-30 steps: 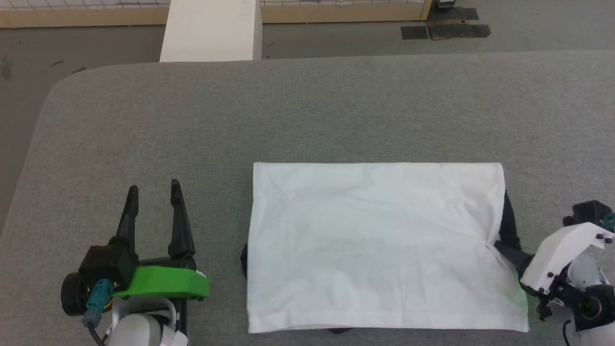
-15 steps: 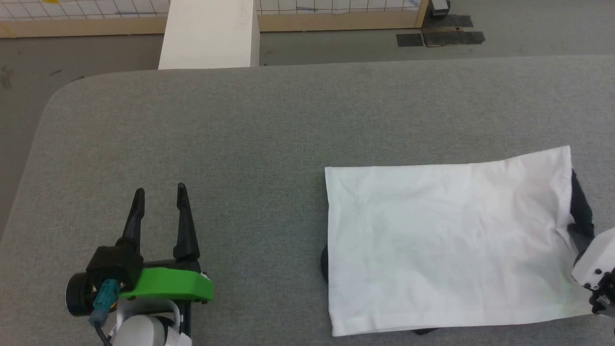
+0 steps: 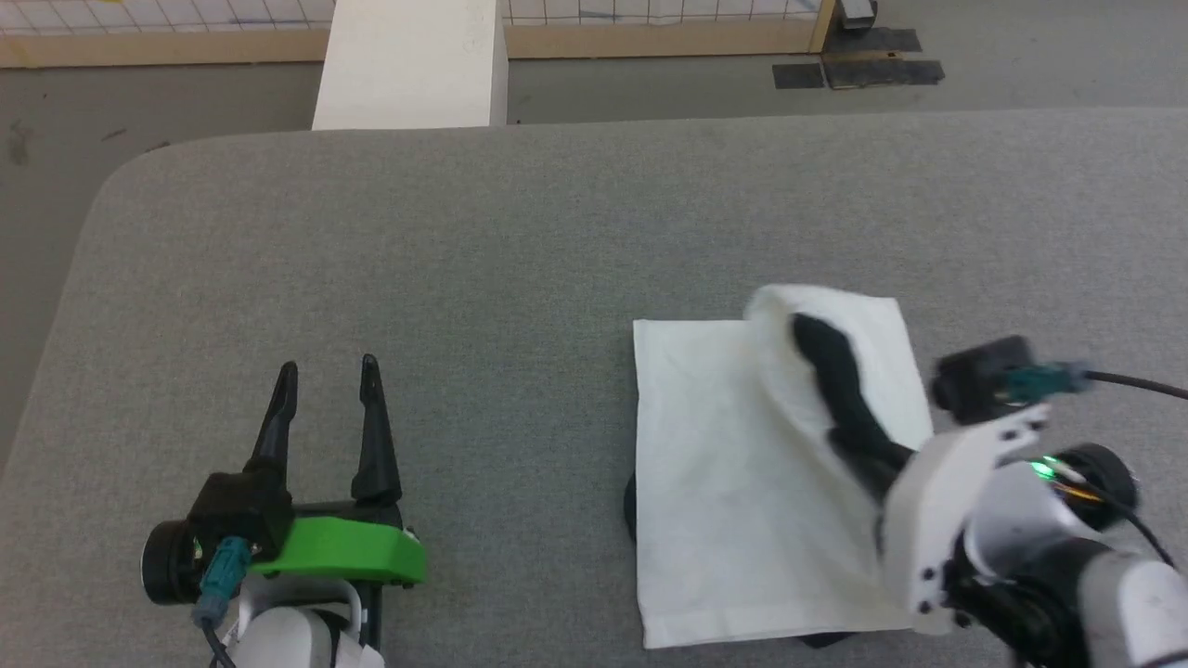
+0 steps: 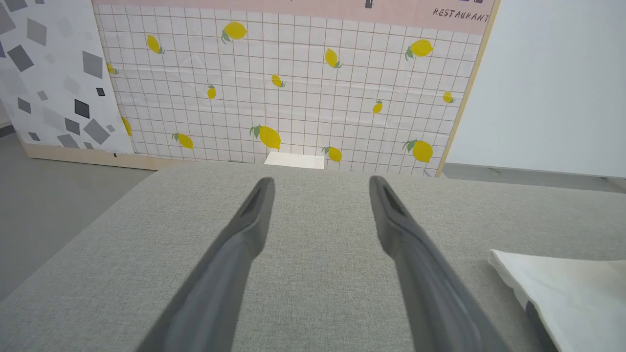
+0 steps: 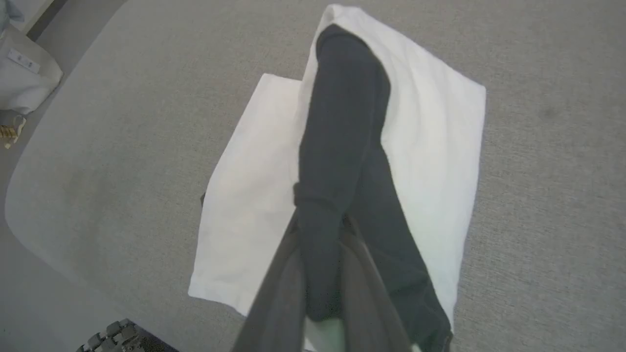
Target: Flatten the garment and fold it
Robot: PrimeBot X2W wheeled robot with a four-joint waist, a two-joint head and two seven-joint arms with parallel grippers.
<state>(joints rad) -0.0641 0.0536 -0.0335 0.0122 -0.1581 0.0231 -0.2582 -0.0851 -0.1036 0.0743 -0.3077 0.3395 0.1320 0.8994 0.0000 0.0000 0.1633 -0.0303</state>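
Here, on a wide grey fabric-covered table (image 3: 557, 232): white soft-fabric T-shirt (image 3: 705, 482) with black sleeves, lying right of centre, right side lifted and curled over. Right gripper (image 5: 320, 230) clamped on the black sleeve. Left gripper (image 3: 328, 364) spread wide, empty, well apart.

Left gripper (image 3: 329, 366): lower left of head view, jaws spread wide, nothing between them. Long dark fingers (image 3: 371, 436) point straight ahead, away from body. Green wrist cover (image 3: 339, 549) behind them.

Right gripper (image 5: 320, 222): jaws pinched on black sleeve (image 5: 342, 122) of garment (image 3: 715, 445), aimed forward and to left. White wrist shell (image 3: 937, 506) and forearm enter from lower right corner of head view. Small green light lit on wrist.
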